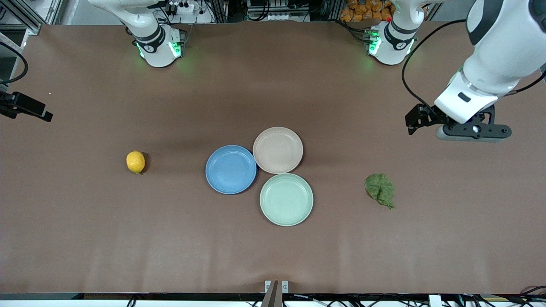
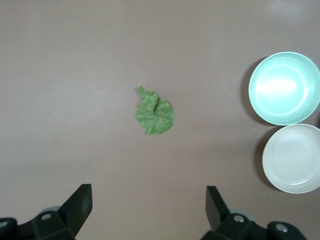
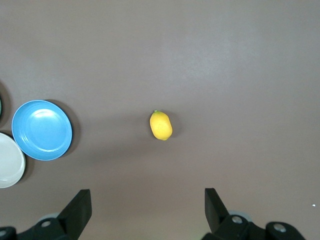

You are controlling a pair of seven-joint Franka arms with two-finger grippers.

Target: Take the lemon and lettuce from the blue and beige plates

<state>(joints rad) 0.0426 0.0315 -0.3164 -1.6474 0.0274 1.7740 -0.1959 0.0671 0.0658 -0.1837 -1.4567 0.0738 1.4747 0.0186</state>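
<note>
The yellow lemon [image 1: 135,162] [image 3: 161,125] lies on the bare brown table toward the right arm's end, apart from the plates. The wrinkled green lettuce [image 1: 379,190] [image 2: 155,112] lies on the table toward the left arm's end. In the middle, the blue plate [image 1: 230,169] [image 3: 42,130] and the beige plate [image 1: 277,149] [image 2: 292,157] touch each other, and both hold nothing. My left gripper [image 1: 417,121] [image 2: 149,200] hangs open over the table at the left arm's end. My right gripper [image 1: 32,110] [image 3: 148,202] hangs open over the table's edge at the right arm's end.
A pale mint-green plate [image 1: 286,199] [image 2: 285,87] with nothing on it touches only the beige one, nearer to the front camera. Both arm bases [image 1: 158,47] [image 1: 390,42] stand along the table's back edge. A black cable [image 1: 411,81] loops down to the left hand.
</note>
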